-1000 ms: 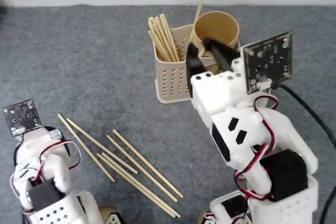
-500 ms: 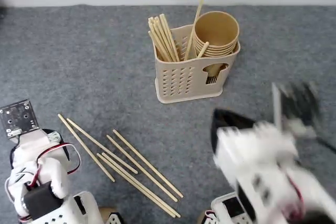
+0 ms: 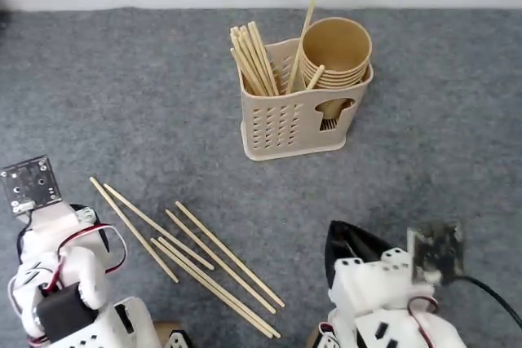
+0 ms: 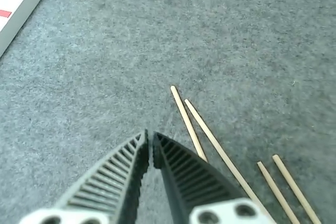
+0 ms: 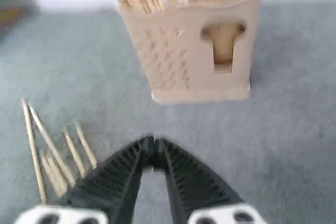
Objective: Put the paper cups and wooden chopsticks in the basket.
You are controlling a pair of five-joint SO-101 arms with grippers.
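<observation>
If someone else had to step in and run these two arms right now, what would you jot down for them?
Grippers: left gripper shut, empty, above the carpet by the loose chopsticks; right gripper shut, empty, facing the basket.
Done: paper cups stacked in the basket, a bundle of chopsticks beside them.
Left: the loose chopsticks go in the basket.

In the high view, the basket (image 3: 294, 124) stands on the mat (image 3: 122, 95) at 12 o'clock from the middle. Inside it, the stacked paper cups (image 3: 334, 50) sit in the compartment on the 3 o'clock side, and a bundle of wooden chopsticks (image 3: 254, 59) stands in the 9 o'clock compartment. The loose chopsticks (image 3: 188, 254) lie flat at 7 o'clock, well apart from the basket. The left arm (image 3: 57, 266) sits at 8 o'clock just beside them, and the right arm (image 3: 383, 299) at 5 o'clock.
</observation>
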